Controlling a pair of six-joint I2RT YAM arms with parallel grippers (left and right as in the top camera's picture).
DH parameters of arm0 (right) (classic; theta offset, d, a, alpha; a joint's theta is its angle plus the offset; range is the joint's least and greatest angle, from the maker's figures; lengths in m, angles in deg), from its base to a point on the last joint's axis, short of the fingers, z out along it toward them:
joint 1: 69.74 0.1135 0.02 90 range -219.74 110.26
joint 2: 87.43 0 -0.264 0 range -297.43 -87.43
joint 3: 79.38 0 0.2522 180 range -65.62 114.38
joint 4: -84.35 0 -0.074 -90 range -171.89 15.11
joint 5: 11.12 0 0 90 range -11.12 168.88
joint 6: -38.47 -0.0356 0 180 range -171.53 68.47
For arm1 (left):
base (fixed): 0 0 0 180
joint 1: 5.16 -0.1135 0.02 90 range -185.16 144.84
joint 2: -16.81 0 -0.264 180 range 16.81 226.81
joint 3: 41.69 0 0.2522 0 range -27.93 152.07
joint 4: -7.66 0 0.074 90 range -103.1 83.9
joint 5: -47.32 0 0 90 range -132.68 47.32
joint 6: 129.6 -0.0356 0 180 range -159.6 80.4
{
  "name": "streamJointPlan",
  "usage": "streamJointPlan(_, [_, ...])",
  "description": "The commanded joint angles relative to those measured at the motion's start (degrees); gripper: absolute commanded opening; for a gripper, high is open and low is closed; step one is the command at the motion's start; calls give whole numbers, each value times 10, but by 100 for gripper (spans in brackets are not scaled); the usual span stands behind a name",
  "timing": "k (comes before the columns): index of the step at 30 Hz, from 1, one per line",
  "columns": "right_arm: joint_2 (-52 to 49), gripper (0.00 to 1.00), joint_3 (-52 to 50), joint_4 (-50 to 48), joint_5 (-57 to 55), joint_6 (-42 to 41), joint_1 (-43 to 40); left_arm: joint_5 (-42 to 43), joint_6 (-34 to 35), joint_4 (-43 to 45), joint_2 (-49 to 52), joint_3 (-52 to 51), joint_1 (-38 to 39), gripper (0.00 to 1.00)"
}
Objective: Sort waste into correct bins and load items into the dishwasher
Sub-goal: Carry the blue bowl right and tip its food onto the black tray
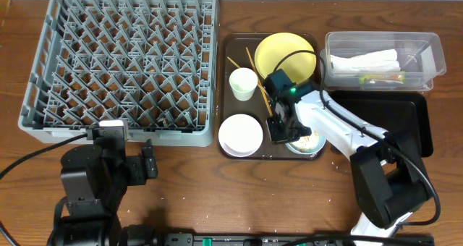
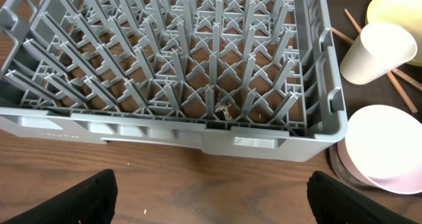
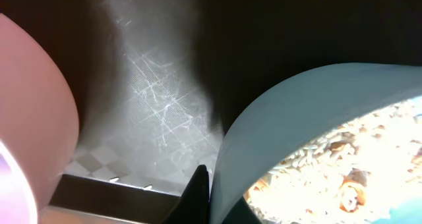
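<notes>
My right gripper [image 1: 287, 130] is low over the brown serving tray [image 1: 226, 94], shut on the near-left rim of the light-blue bowl [image 1: 309, 146]. In the right wrist view one finger [image 3: 214, 197] presses the outside of the bowl's wall [image 3: 283, 118], and rice-like scraps [image 3: 349, 165] lie inside. The yellow plate [image 1: 278, 51], white cup [image 1: 243, 83], white bowl [image 1: 240, 134] and chopsticks [image 1: 253, 61] also rest on that tray. The grey dish rack [image 1: 123, 65] is empty. My left gripper [image 2: 211, 204] is open and empty over the table in front of the rack [image 2: 171, 128].
The clear tub [image 1: 327, 58] at the back right holds the white napkin [image 1: 365, 60] and the green-and-yellow wrapper [image 1: 383, 77]. The black tray [image 1: 394, 119] lies in front of it. The left wrist view shows the cup [image 2: 376, 53] and white bowl [image 2: 386, 148].
</notes>
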Motion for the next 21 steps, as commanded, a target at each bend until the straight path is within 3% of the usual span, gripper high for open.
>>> streamJointPlan(1, [1, 1, 54, 29, 17, 3, 3, -3, 3, 0, 0, 8, -3, 93])
streamJointPlan(11, [114, 1, 105, 72, 107, 20, -71, -3, 3, 0, 0, 8, -3, 93])
streamJointPlan(21, [223, 1, 18, 36, 266, 110, -283, -3, 3, 0, 0, 8, -3, 93])
